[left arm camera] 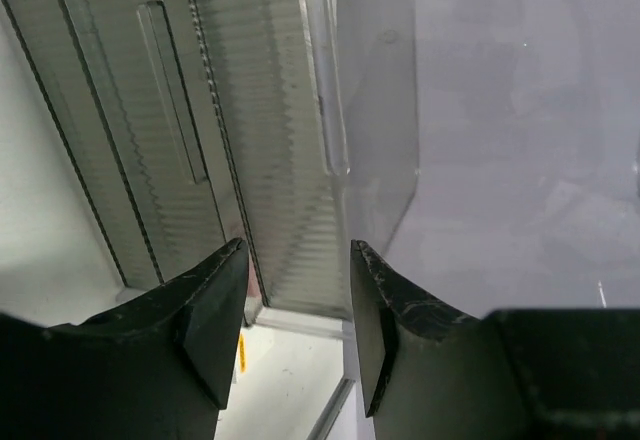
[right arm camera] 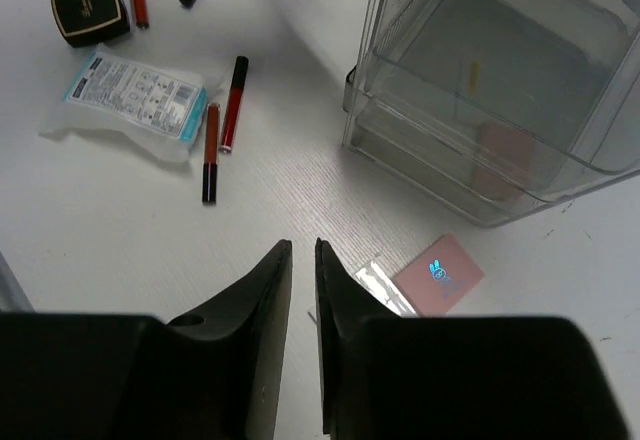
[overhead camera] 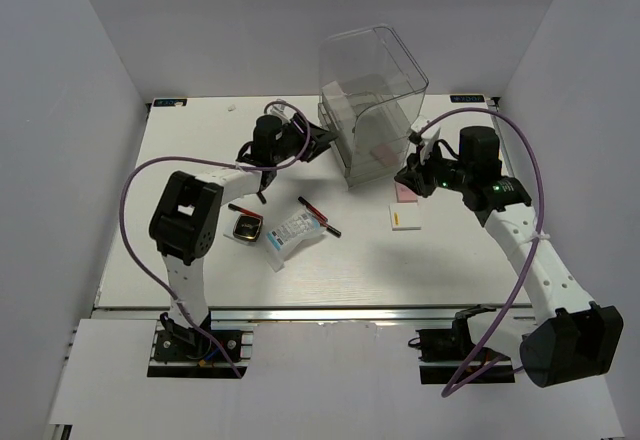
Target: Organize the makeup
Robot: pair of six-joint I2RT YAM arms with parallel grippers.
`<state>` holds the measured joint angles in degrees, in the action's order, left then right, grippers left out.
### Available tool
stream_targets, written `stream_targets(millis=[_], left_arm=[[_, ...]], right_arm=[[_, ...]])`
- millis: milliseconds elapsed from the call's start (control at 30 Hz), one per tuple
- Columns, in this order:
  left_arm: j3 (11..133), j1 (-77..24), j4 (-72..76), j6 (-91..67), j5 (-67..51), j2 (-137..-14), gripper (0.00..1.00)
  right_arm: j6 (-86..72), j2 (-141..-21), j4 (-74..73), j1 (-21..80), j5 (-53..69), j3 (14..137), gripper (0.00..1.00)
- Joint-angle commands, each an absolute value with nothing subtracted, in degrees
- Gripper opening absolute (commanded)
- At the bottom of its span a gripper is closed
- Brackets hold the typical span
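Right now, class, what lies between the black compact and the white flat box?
Top view: the white blue-printed packet, then black-and-red pencils, lie between the black compact and the white flat box.

Makeup items lying flat on the white tabletop (overhead camera: pixel 350 270). Left group: a shut black square compact (overhead camera: pixel 247 228) with a thin gold border. Just to its right is a white, blue-printed packet (overhead camera: pixel 292 231), slightly crumpled. Two thin black-and-red pencils (right arm camera: pixel 233 103) lie side by side at the packet's far edge, and two more lie close to the compact. Right group, well apart: a pink square (overhead camera: pixel 404 191) bearing a small blue mark, and just beside it a white flat box (overhead camera: pixel 404 219) with a yellow stripe.
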<state>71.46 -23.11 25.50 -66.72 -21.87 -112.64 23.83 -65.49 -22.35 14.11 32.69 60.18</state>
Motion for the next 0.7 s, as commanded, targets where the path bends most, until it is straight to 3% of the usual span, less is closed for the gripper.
stream_targets(millis=[0, 133, 667], left_arm=[[75.6, -23.3, 29.8, -69.3, -21.6, -113.7, 0.55], [78.7, -23.3, 32.3, -68.9, -20.3, -117.6, 0.55], [83.6, -23.3, 39.1, -70.9, -18.1, -124.8, 0.43]], right_arm=[[14.4, -64.7, -15.0, 13.9, 32.9, 59.6, 0.21], [12.7, -63.5, -12.4, 13.7, 33.0, 57.7, 0.28], [12.8, -62.4, -11.0, 13.2, 33.7, 55.1, 0.28]])
